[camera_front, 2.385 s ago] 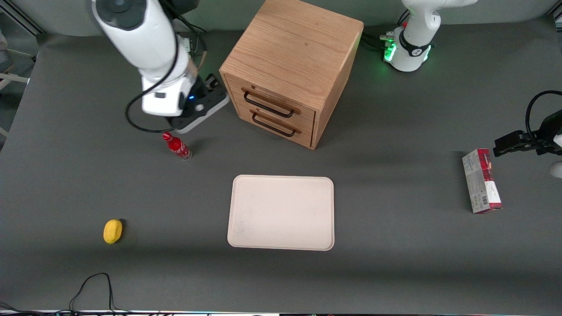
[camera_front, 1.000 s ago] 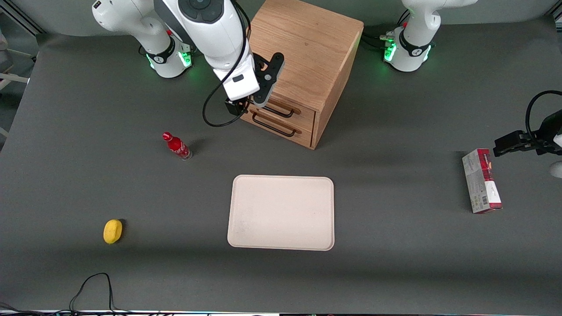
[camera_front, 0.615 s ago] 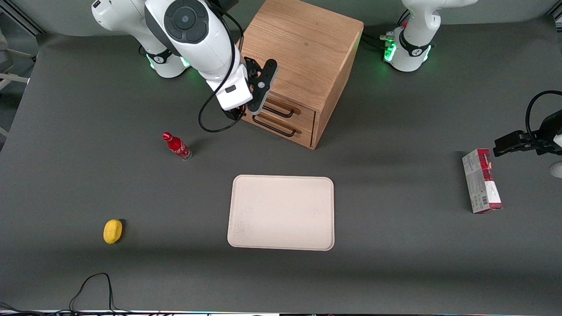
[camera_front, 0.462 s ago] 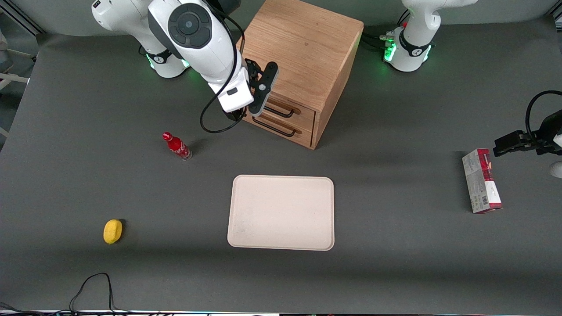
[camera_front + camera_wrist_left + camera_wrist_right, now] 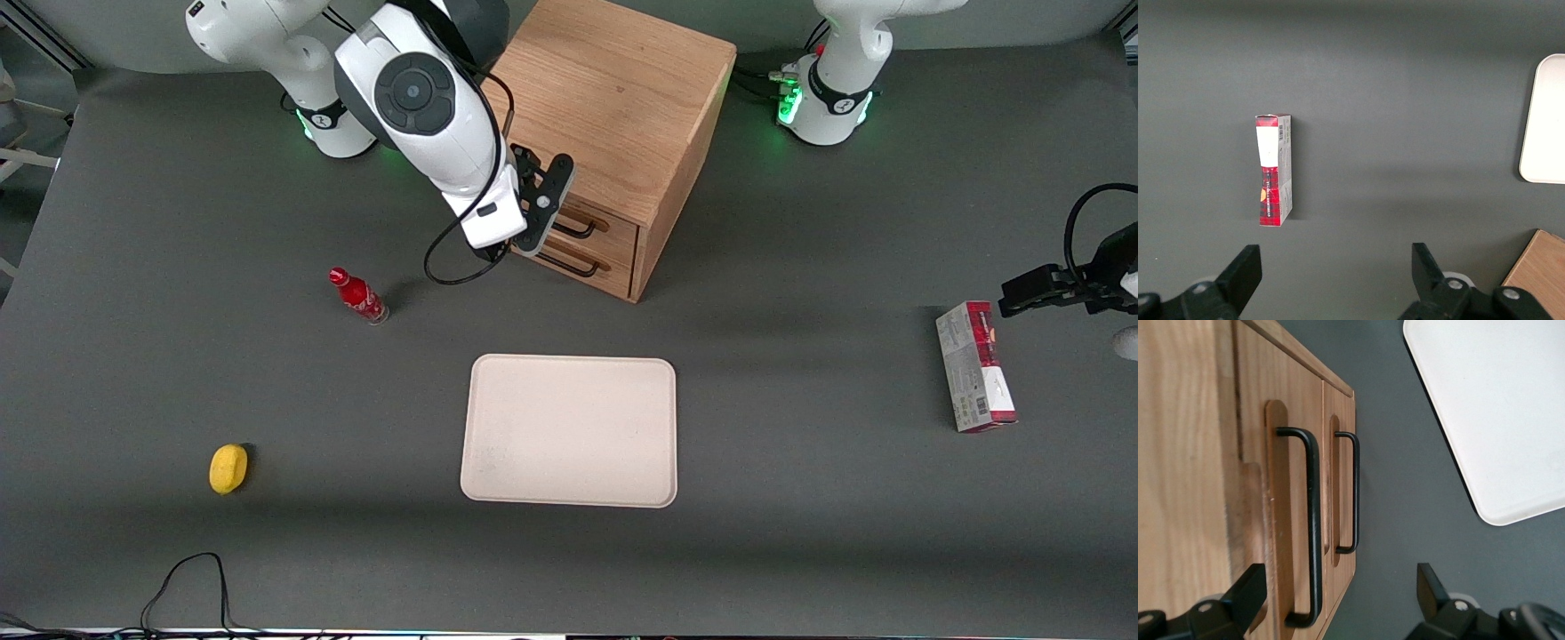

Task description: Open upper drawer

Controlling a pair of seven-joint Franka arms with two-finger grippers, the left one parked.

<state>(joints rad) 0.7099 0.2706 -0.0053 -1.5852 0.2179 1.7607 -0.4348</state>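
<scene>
The oak cabinet (image 5: 605, 98) stands on the table with both drawers shut. The upper drawer (image 5: 616, 231) has a thin black handle (image 5: 584, 233); the lower drawer (image 5: 607, 272) with its matching handle (image 5: 578, 265) sits just under it. My right gripper (image 5: 540, 215) is open, right in front of the drawer fronts, and hides the working-arm end of both handles. In the right wrist view the upper handle (image 5: 1313, 520) runs between my spread fingers (image 5: 1248, 593), with the gripper (image 5: 1338, 590) close to its end. The lower handle (image 5: 1355, 493) is beside it.
A cream tray (image 5: 569, 431) lies nearer the front camera than the cabinet and shows in the right wrist view (image 5: 1498, 407). A red bottle (image 5: 358, 296) stands toward the working arm's end. A yellow object (image 5: 228, 468) and a red-white carton (image 5: 975, 366) lie on the table.
My gripper has swung from above the bottle's area to the drawer fronts, then moved lower along them, nearer the front camera. The drawers have not moved.
</scene>
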